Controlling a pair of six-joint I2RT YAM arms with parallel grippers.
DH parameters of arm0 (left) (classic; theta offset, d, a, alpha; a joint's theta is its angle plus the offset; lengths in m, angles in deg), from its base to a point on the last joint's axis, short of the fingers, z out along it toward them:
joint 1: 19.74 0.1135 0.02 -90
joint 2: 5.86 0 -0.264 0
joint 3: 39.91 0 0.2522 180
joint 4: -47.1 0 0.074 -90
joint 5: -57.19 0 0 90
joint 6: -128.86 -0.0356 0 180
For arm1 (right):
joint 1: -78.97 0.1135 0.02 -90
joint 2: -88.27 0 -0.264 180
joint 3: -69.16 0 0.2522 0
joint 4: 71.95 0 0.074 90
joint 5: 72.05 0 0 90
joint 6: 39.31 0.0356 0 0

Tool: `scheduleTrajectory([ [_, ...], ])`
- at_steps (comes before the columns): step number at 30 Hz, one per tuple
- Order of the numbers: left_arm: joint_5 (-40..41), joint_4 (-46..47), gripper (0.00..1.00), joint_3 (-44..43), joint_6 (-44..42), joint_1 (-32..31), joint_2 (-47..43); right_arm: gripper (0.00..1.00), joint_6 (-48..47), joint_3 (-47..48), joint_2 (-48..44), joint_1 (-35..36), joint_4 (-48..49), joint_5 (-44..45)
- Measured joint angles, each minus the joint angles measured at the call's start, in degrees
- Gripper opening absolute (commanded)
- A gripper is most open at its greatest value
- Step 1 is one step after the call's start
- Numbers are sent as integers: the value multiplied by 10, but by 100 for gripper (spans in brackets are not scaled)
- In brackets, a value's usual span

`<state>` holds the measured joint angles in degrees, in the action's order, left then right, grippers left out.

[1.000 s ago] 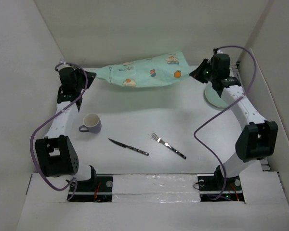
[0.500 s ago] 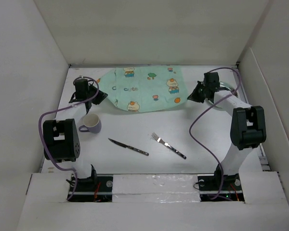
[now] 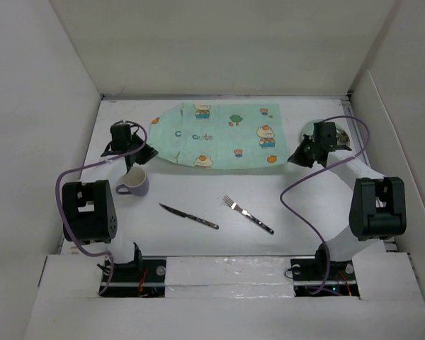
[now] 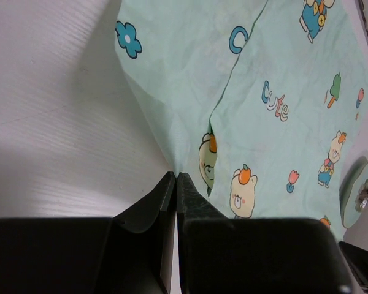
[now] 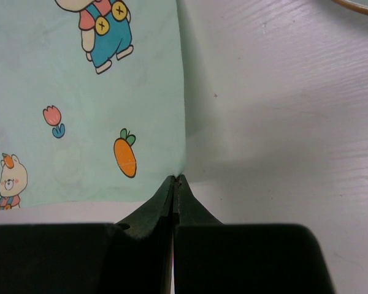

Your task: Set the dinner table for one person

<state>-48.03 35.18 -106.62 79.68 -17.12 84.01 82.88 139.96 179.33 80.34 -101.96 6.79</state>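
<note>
White dinner table [image 3: 297,205], left hand [image 4: 175,177] and right hand [image 5: 175,179] pinching placemat [image 3: 219,134] corners, mug [image 3: 133,181], knife [image 3: 189,216], fork [image 3: 248,214] nearer, plate [image 4: 356,180] far right

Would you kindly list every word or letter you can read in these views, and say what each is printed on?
"Cute": coloured letters printed on the mint-green placemat, clearest in the left wrist view.
"C": a lone blue letter on the same placemat, above "Cute" in that view.
No readable marks show on the mug, knife, fork or plate.
</note>
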Motion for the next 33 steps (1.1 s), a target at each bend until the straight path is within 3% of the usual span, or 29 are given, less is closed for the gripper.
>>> scheduleTrajectory([
  [22, -46, -65, 0, 22, -61, 0, -52, 0, -20, -12, -15, -12, -5, 0],
  [26, -47, -96, 0, -68, -58, -1, -45, 0, -20, 45, -25, 3, -46, 2],
  [33, -26, -103, 0, -307, -43, -4, -64, 0, -31, 256, -123, 44, -73, 35],
])
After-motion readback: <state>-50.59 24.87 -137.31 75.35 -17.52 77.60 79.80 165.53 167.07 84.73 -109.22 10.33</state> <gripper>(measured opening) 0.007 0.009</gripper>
